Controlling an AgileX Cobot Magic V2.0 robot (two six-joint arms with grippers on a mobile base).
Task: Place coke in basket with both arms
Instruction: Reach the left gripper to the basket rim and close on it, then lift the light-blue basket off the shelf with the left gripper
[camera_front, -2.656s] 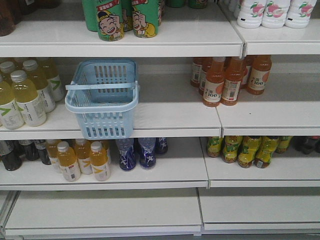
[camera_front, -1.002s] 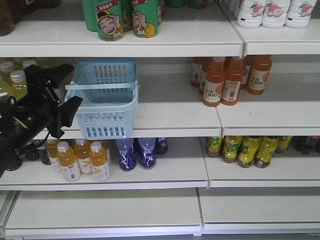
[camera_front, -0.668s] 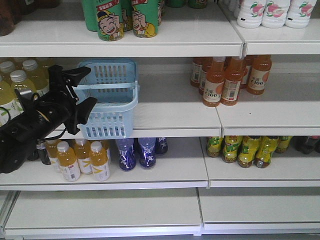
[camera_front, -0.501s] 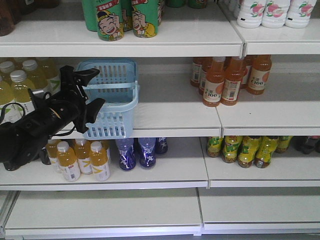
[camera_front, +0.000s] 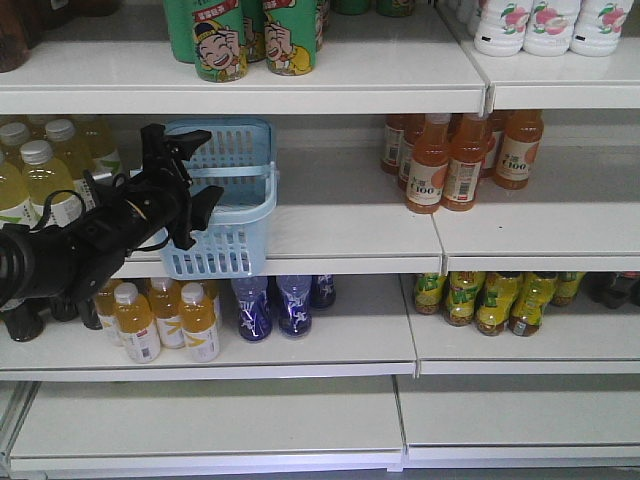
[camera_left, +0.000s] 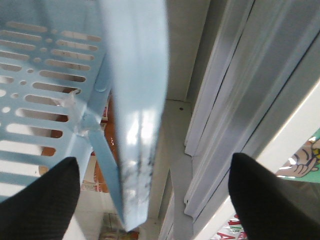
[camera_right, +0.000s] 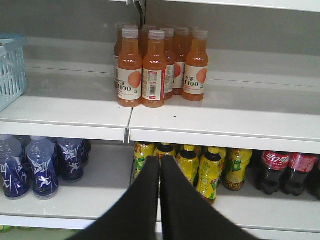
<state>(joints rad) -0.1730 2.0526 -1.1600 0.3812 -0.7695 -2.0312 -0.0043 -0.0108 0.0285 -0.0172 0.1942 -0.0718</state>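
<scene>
The light blue basket (camera_front: 238, 150) stands on the middle shelf, left of centre, and its corner also shows at the left edge of the right wrist view (camera_right: 10, 70). My left gripper (camera_front: 202, 165) is open at the basket's left side. In the left wrist view its black fingertips (camera_left: 42, 200) straddle the basket's swing handle (camera_left: 140, 125) without touching it, the left gripper (camera_left: 155, 197) wide apart. My right gripper (camera_right: 160, 162) is shut on nothing, in front of the lower shelf. The coke is at the right end of the lower shelf.
Orange juice bottles (camera_front: 450, 160) stand right of the basket, pale yellow drinks (camera_front: 45, 190) to its left. Green cans (camera_front: 255, 40) are on the top shelf. Blue bottles (camera_front: 275, 305), yellow bottles (camera_right: 200, 167) and dark plastic cola bottles (camera_right: 277, 170) fill the lower shelf.
My left arm has come in from the left and moved down and right until its open jaws reach the basket's handle. The basket has not moved.
</scene>
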